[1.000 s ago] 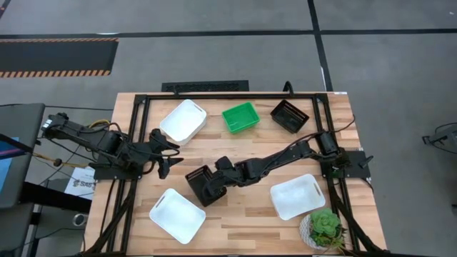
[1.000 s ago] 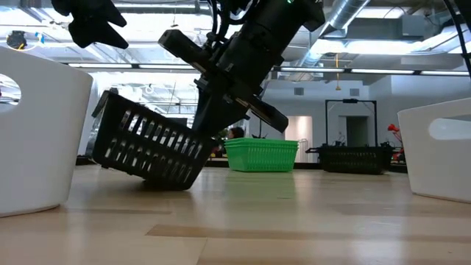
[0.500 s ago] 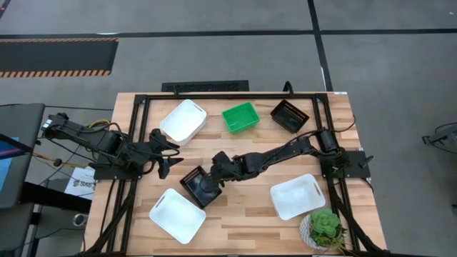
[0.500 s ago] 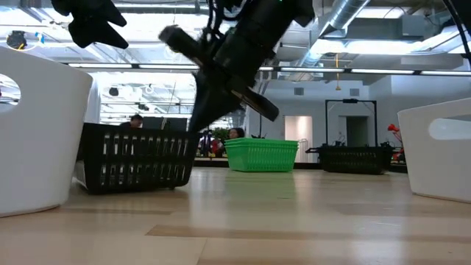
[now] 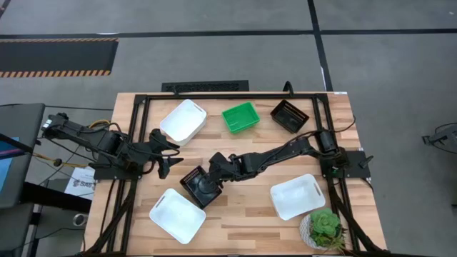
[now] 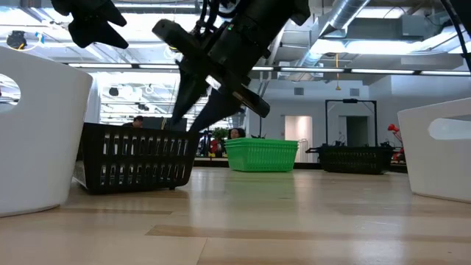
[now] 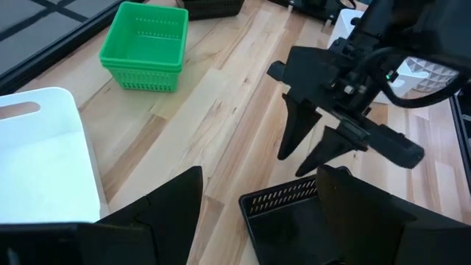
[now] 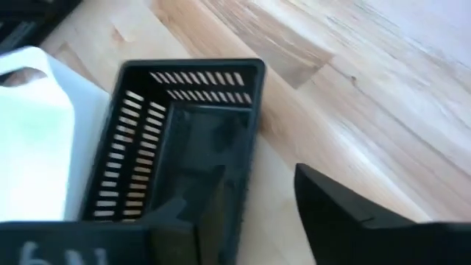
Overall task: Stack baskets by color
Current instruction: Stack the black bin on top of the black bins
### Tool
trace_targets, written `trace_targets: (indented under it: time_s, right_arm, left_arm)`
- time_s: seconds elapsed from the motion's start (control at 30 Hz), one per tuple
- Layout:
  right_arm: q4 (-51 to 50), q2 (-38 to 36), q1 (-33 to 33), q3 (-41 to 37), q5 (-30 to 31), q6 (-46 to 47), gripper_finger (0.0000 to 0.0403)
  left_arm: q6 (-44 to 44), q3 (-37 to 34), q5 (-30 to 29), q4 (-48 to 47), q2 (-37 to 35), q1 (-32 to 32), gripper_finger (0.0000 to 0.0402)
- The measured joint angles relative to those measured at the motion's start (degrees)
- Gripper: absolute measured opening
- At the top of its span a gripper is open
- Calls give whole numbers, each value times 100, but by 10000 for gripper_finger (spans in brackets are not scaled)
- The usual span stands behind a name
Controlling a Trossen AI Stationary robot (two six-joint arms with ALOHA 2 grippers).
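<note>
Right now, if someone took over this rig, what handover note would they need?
Right gripper: fingers open, straddling the rim of the black basket standing flat mid-table.
Left gripper: open, waiting at the table's left side, holding nothing.
Baskets: a white basket, the green basket and another black basket along the far edge; two more white baskets near the front, front-left and front-right.
Done: no stacks visible.
Left: stack by color.
</note>
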Motion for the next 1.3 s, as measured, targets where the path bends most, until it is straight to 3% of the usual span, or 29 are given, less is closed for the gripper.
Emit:
trace_targets:
  time_s: [0.2, 0.7, 0.9, 1.13, 1.3]
  right_arm:
    - [24, -7, 35, 4, 13, -4, 211]
    - [462, 520, 36, -7, -291, 11, 192]
    - [317, 498, 10, 4, -293, 148, 140]
    - [167, 544, -53, 2, -428, 225, 17]
    - [-15, 423, -119, -4, -432, 23, 11]
  left_arm:
    - [-41, 0, -9, -2, 0, 0, 254]
    - [-16, 0, -23, -9, -2, -2, 254]
    - [-17, -2, -26, -16, 0, -2, 254]
    - [-17, -2, -26, -2, 0, -2, 254]
    - [-17, -2, -24, -24, -1, -2, 254]
